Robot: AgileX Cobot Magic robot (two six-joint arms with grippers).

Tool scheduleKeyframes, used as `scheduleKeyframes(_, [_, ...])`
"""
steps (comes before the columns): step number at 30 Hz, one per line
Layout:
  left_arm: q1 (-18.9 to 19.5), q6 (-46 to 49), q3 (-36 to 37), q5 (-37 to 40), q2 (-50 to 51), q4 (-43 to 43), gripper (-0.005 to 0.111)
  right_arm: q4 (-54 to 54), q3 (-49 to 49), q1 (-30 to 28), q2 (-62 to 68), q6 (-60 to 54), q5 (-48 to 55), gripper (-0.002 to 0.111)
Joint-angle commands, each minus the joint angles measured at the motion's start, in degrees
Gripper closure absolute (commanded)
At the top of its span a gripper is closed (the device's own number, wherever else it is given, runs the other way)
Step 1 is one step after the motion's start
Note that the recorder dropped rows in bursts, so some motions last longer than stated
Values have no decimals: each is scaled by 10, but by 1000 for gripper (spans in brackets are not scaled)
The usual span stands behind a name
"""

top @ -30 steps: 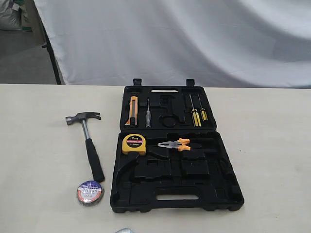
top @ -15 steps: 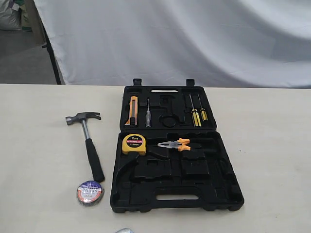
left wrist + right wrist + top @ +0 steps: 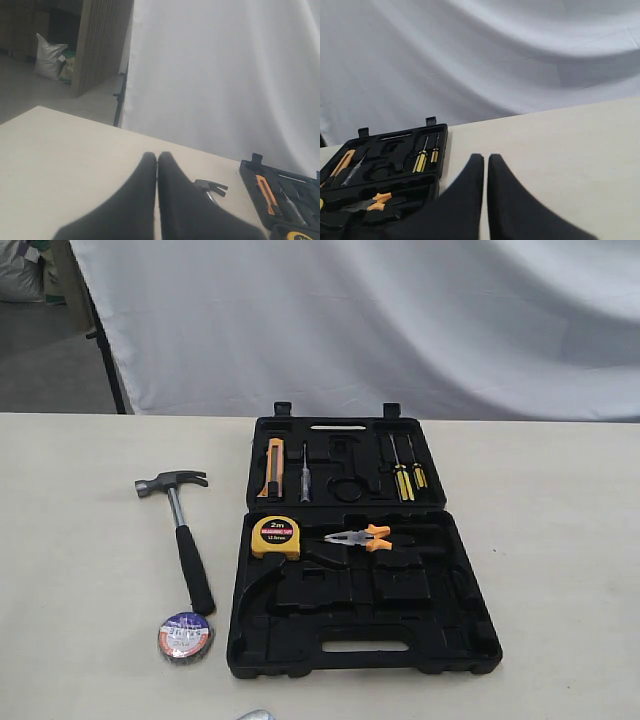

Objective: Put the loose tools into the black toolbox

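Listing left to right, with the task judged at its opening step and nothing lifted. Left gripper [image 3: 157, 160]: fingers pressed together, holding nothing, above the bare table [image 3: 80, 570]; hammer [image 3: 178, 530]: loose on the table left of the case, head toward the far edge, black grip toward the near; roll of tape [image 3: 185, 635]: lying flat just beside the grip's end, contact uncertain; black toolbox [image 3: 330, 590]: mid-table, open, both halves flat; far half holds a utility knife [image 3: 273, 468], a slim screwdriver [image 3: 306, 475] and two yellow-handled screwdrivers [image 3: 407, 475]; near half holds a tape measure [image 3: 275, 537] and pliers [image 3: 358, 537], other recesses vacant, a long curved one at its left; right gripper [image 3: 485, 159]: fingers closed to a sliver, empty, right of the case. Outstanding: hammer and tape. Next move likely calls for the right gripper to spread, descend on the hammer's shaft, and match it to the curved recess.
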Motion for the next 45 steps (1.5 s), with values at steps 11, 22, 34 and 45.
scheduleKeyframes(11, [15, -3, -2, -4, -2, 3, 106, 39, 2, 0, -4, 95, -162, 109])
scheduleKeyframes(22, [15, -3, -2, -4, -2, 3, 106, 21, -56, 45, 136, 70, -103, 109])
scheduleKeyframes(34, [15, -3, -2, -4, -2, 3, 106, -7, -162, 304, 486, 70, -126, 109])
scheduleKeyframes(45, [15, -3, -2, -4, -2, 3, 106, -7, -333, 449, 765, 52, -112, 82])
